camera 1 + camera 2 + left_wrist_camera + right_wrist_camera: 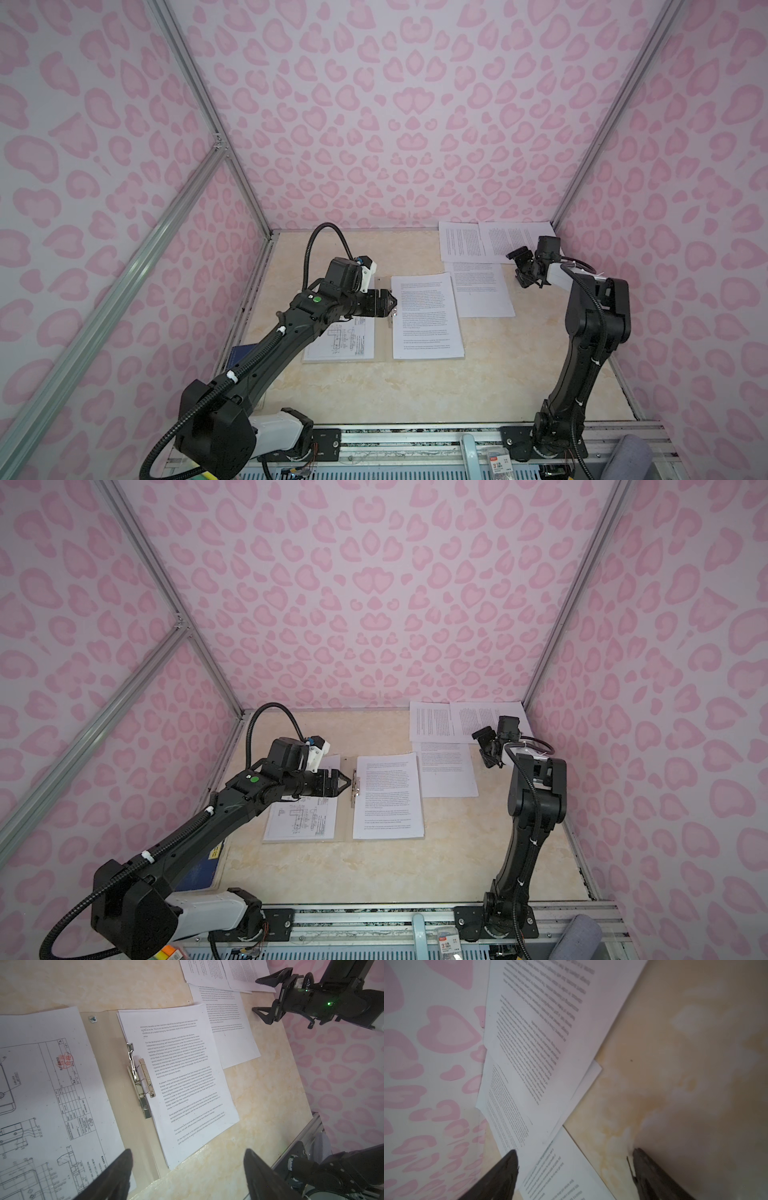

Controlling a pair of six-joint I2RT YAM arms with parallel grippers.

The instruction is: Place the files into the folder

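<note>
A: How much of the job can be counted as done, starting from the beige marble-patterned tabletop (374,386)?

B: Most of the tabletop is bare. The thin grey-beige folder (383,345) is laid open flat near its middle, both leaves down. A dark blue book (203,870) is left at the near left edge and is not part of the work.

A: And what is lodged in the folder?

B: On the right-hand leaf a stack of white sheets printed with black text (426,316) is seen, squared up beside the spine. On the left-hand leaf 1 white sheet with technical line drawings (345,343) is laid. That share may be judged as filed.

A: What is left outside?

B: 3 loose white text sheets. 1 (482,291) is lying just beside the folder's right edge, and 2 overlapping ones (461,243) (515,239) are pushed against the back wall in the far right corner. The folder is also not yet closed. Roughly half is judged done.

A: The grippers?

B: The left gripper (390,304) is held over the spine, fingers spread apart, nothing between them. The right gripper (519,268) is poised over the corner sheets, fingers likewise wide apart and empty.

A: And the smallest item?

B: The small silver metal spring clip (140,1078) at the spine. Whether the stack is pinned under it cannot be told.
</note>
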